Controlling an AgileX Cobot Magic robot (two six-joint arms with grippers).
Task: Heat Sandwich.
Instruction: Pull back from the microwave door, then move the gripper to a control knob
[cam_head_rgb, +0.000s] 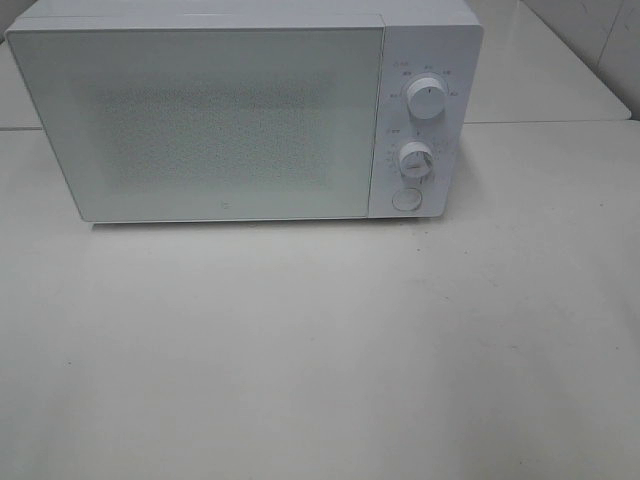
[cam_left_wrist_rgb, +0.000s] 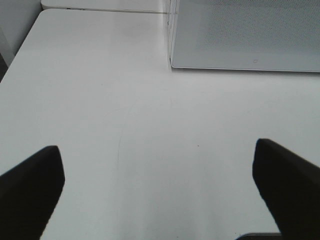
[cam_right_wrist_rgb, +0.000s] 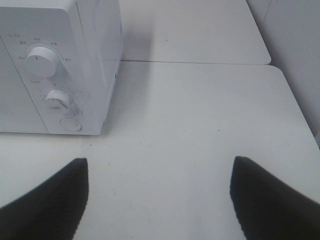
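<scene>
Well, I see a smooth white table (cam_head_rgb: 320, 350), a boxy white microwave (cam_head_rgb: 220, 120), and my left gripper (cam_left_wrist_rgb: 156, 147) and right gripper (cam_right_wrist_rgb: 160, 161) spread wide, holding nothing.

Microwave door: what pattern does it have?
The door is white with tiny dots; clearest in the exterior high view.

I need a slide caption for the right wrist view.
Right gripper open over the white table, near the microwave, its upper knob, lower knob and round button.
</scene>
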